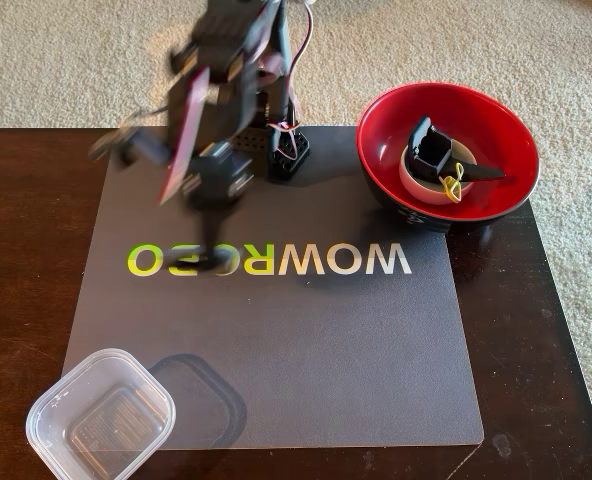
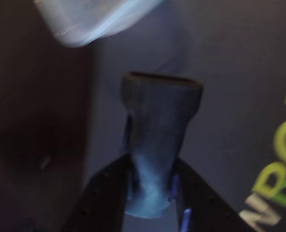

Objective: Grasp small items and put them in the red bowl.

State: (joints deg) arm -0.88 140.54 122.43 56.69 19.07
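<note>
Dark brown wood makes up the table (image 1: 16, 250), and a grey mat (image 1: 306, 350) printed with "WOWROBO" in white and lime letters, read as the fixed view shows it, covers most of its top. The wrist view catches only a blurred "WROB" of the same print.

The red bowl (image 1: 496, 125) sits near the table's far right corner as the fixed view shows it, glossy and rigid, probably slippery at the rim. Inside it lie the cream ring (image 1: 416, 185), the black plastic part (image 1: 433, 148) resting on the ring, and the tiny yellow clip (image 1: 454, 181) beside them. All look light and stiff; the ring would take a pinch across its wall, the black part across its boxy base, the clip only with a careful nip.

A clear plastic tub (image 1: 101, 420) stands at the near left corner.

The pincer (image 1: 191, 170) hangs blurred over the far left part of the mat. In the wrist view it is clamped on a short dark piece (image 2: 157, 125), flared at its free end; whether this is the flat black bar I cannot tell.
</note>
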